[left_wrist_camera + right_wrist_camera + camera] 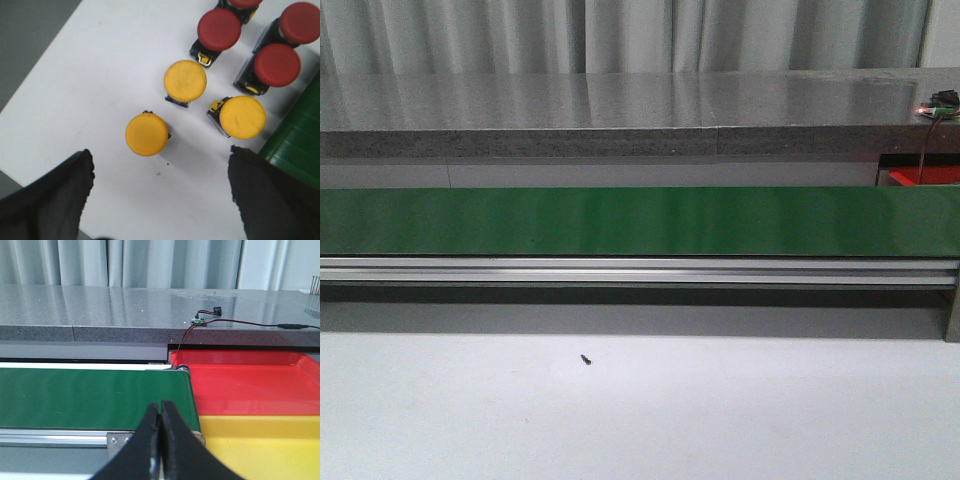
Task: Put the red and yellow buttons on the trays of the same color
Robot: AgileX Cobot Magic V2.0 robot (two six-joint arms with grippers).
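In the left wrist view, three yellow buttons (146, 134) (185, 80) (242, 117) and several red buttons (219, 29) (277, 65) (299, 22) stand on a white table. My left gripper (160, 162) hangs open above them, its fingers (60, 192) wide apart, and the nearest yellow button lies just beyond the gap. In the right wrist view, the red tray (250, 382) and the yellow tray (265, 447) sit side by side at the end of the green belt (90, 397). My right gripper (161, 412) is shut with nothing in it, in front of the belt's end.
A green conveyor belt (640, 220) on an aluminium rail crosses the front view, with a grey stone counter (620, 110) behind it. A small circuit board with wires (200, 319) lies on the counter. A dark speck (586, 358) lies on the white table.
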